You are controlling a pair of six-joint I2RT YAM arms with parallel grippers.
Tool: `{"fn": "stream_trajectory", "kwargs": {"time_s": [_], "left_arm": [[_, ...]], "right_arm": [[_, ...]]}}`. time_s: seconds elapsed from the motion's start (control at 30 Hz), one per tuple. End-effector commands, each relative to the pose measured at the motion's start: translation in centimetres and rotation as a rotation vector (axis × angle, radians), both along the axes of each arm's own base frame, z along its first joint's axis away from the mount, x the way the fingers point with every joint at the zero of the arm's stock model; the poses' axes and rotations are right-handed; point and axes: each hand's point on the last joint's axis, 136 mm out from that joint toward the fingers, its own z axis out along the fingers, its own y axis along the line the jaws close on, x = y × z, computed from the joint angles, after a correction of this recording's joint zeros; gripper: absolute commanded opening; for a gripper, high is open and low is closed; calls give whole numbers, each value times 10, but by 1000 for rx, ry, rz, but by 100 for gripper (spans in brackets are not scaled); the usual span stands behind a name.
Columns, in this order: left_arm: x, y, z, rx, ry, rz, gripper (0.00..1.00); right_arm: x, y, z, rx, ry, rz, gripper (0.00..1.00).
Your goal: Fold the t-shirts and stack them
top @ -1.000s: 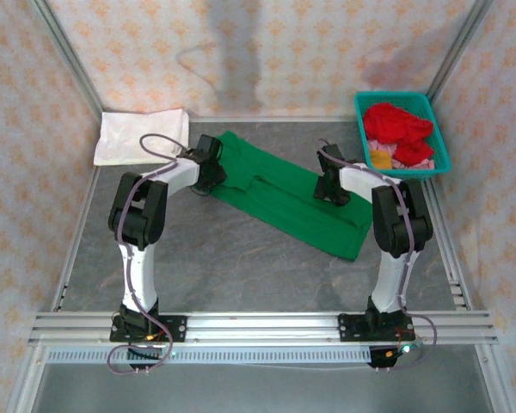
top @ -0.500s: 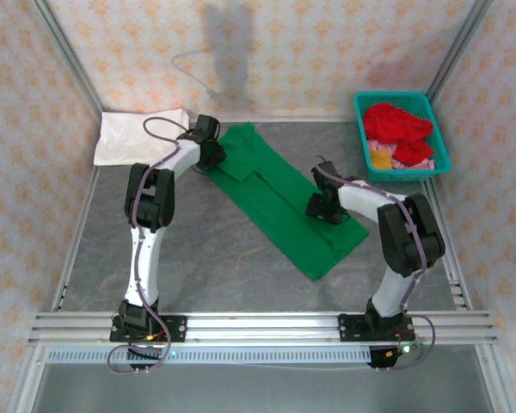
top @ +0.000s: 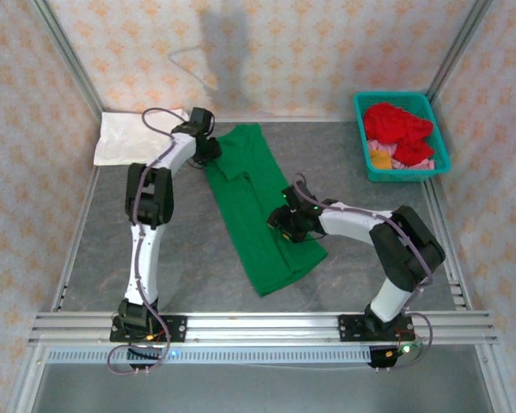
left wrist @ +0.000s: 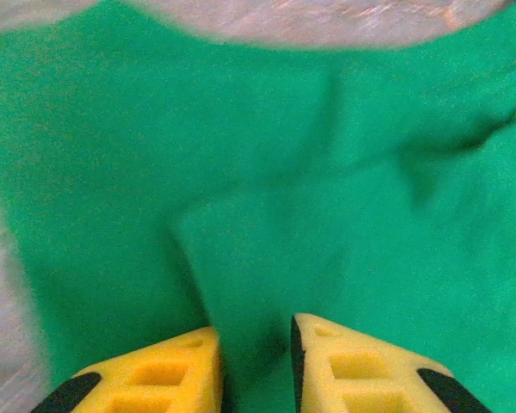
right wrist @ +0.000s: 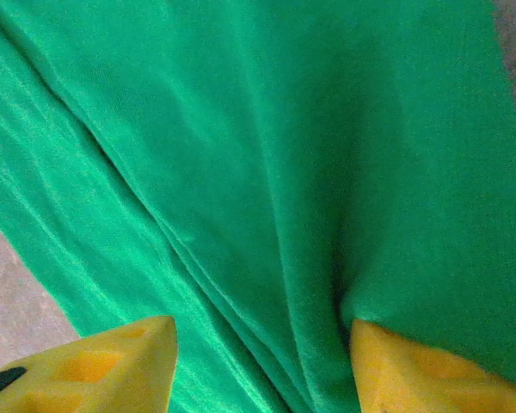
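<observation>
Top view: 1 green t-shirt (top: 251,237), folded to a long strip, lies diagonal mid-counter (top: 344,163). Right fingers (right wrist: 112,361) on its near half, approx. half-spread; wrist cam shows them straddling the cloth. Left fingers (left wrist: 163,370) at its far end, narrow, slightly open over cloth. Far-left corner: 1 white t-shirt (top: 125,138). Far-right corner: 1 teal basket (top: 408,175) w/ red, yellow, pink tees (top: 396,120), count unclear.

Green t-shirt (top: 256,219): soft knit cloth, matt, with a faint sheen along the creases. White t-shirt (top: 125,138): matt cloth. Basket (top: 410,175): smooth teal plastic, slightly glossy. Surface (top: 198,258): grey, stone-patterned, matt. Front rail (top: 258,325): bare ribbed metal, satin finish. Left end effector (left wrist: 256,366) and right end effector (right wrist: 262,361): matt yellow, plastic-looking fingers.
</observation>
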Motion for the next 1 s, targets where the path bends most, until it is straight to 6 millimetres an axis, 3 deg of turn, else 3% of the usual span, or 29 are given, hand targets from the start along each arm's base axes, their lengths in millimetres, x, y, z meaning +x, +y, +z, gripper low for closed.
{"fn": "stream_trajectory", "kwargs": {"time_s": [0.0,0.1,0.27,0.47,0.67,0.83,0.97], "left_arm": [[-10,43,62,95,-120,95,31],[-39,48,69,131,-106,125,32],[-58,13,46,77,-112,72,32],[-39,-5,8,33,-18,77,30],[-34,-4,-23,-10,39,151,29],[-18,-6,-47,-97,37,169,28],[7,-30,-61,-140,79,55,28]], "right_arm": [[29,-4,44,-13,-117,-33,56],[39,-16,57,-142,-173,17,56],[63,-23,65,-312,-243,141,56],[84,-32,96,-388,-421,147,56],[80,-60,131,-431,-578,83,58],[72,-89,142,-448,-646,8,59],[69,-107,138,-472,-640,-27,59]]}}
